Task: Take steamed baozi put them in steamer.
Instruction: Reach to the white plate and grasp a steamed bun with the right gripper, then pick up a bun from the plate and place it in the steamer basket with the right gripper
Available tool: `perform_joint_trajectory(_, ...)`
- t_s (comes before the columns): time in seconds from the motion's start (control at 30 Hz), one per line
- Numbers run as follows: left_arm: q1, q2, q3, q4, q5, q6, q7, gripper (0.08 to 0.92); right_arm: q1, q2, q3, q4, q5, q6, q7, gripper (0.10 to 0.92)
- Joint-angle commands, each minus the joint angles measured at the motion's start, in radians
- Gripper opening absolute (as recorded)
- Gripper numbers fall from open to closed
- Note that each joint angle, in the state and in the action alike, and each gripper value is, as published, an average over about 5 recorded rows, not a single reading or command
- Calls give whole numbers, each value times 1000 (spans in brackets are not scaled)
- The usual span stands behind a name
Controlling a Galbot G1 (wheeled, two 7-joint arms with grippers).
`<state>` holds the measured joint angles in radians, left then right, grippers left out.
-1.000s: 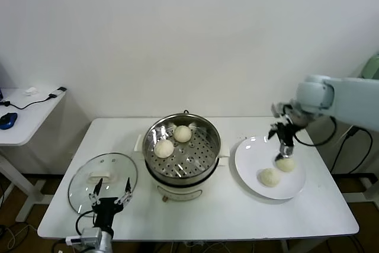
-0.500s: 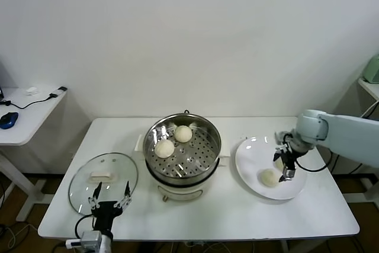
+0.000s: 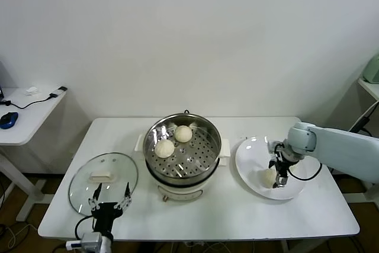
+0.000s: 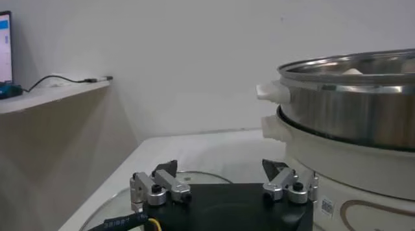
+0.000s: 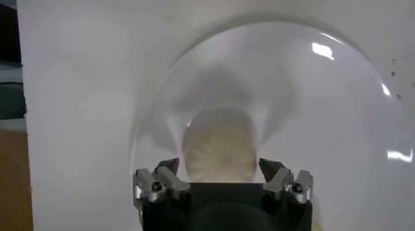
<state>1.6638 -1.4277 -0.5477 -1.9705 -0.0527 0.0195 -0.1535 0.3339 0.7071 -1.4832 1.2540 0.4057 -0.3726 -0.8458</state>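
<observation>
With my right tool [image 3: 275, 175] spread open astride a baozi [image 5: 219, 151] on the plate [image 3: 251, 152], closing off-centre could squash or eject it.

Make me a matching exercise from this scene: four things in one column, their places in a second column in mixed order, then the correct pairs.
Things
1. two buns
2. glass lid
3. right end effector
4. left end effector

Places
A. flat on the table, on the robot's left side of the steamer
B. low at the table's near edge, by the lid, fingers open
C. on the perforated tray inside the steamer
D. down on the white plate, fingers on either side of a bun

Pairs: 1-C, 2-A, 3-D, 4-B
</observation>
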Motion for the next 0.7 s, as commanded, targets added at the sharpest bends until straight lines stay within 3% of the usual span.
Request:
perform_joint_trajectory(0.03,7,-2,-1,-12,1,2,-2,823,39,-12,-12,21,-17,-3,-17,698)
perform_joint_trajectory(0.33,11,-7,7,-28,6,2,-2,823,389,29,-138,60,38,65,-91,629)
perform_joint_trajectory(0.7,15,-7,22,-46,25,4,2,823,795,382,-179,131,169,362,-192,628)
